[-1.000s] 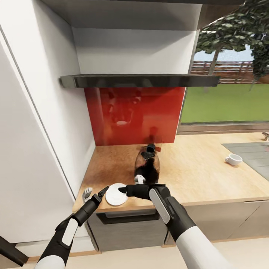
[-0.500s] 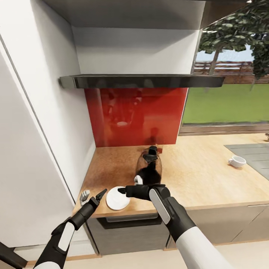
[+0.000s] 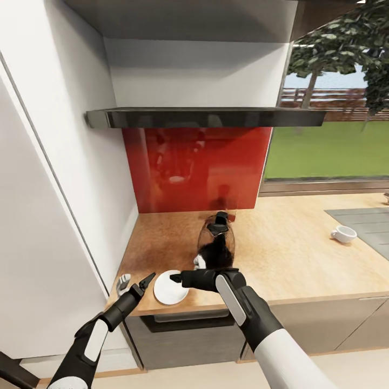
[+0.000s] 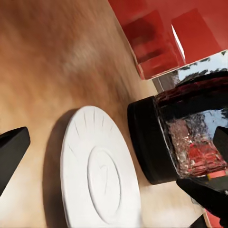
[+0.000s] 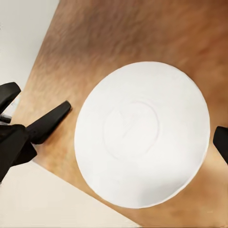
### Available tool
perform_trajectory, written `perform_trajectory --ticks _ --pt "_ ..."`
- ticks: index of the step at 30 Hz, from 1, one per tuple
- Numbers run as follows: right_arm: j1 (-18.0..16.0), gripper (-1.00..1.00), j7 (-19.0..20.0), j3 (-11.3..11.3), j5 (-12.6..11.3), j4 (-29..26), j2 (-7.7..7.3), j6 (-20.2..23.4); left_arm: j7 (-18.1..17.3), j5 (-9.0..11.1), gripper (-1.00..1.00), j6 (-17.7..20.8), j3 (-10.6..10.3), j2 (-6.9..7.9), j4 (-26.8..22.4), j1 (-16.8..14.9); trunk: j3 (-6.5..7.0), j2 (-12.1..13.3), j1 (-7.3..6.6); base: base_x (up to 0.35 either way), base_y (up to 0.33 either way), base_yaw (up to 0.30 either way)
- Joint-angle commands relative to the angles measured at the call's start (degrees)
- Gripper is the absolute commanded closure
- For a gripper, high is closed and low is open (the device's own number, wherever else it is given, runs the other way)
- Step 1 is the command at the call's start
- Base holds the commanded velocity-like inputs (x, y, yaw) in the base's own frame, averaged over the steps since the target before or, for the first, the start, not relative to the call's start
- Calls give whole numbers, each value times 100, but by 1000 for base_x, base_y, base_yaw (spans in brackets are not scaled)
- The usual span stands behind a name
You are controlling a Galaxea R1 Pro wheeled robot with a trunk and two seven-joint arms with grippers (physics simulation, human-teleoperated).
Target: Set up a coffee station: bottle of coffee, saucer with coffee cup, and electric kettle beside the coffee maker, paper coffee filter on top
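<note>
While the head view shows the coffee cup (image 3: 342, 234) far right, the right wrist view shows the saucer (image 5: 142, 134) flat beneath the wide-spread right gripper (image 3: 174, 277); the left gripper (image 3: 147, 280) gapes beside it.

saucer (image 3: 170, 288): white, with thin lines round its edge and a ring in the middle
coffee maker (image 3: 216, 244): black bottom and black lid, see-through glass with red shining in it
coffee cup (image 3: 343, 234): white
countertop (image 3: 292, 254): light brown wood
back wall panel (image 3: 197, 167): shiny red
left gripper (image 3: 146, 281): black
right gripper (image 3: 175, 277): black
arms: black with a white stripe, white higher up
small thing at the counter's edge (image 3: 123, 281): maybe grey, too small to tell
grass outside (image 3: 329, 148): green
</note>
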Motion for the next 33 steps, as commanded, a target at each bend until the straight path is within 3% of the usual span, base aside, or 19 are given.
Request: perform_trajectory --ticks 1,4,5,7,28,33 --pt "-1 -100 59 -5 25 30 1 23 -10 -4 -100 83 24 14 0 -16 -13 -12 4 0 0 0" --pt "3 -100 155 -5 29 126 1 23 -10 -1 -100 221 26 92 -1 -20 -13 -12 4 0 0 0" --pt "4 -100 920 -6 30 434 1 23 -10 -1 -100 783 26 116 -1 -16 -13 -12 4 0 0 0" --pt "5 -100 1028 -6 32 475 1 23 -10 -1 -100 837 23 142 -1 -11 -13 -12 4 0 0 0" --pt "5 -100 1111 -17 44 770 1 23 -1 -1 -100 911 18 185 3 9 -13 -12 4 0 0 0" --pt "5 -100 1111 -23 47 777 1 23 -9 -4 -100 1276 18 187 0 9 -13 -12 4 0 0 0"
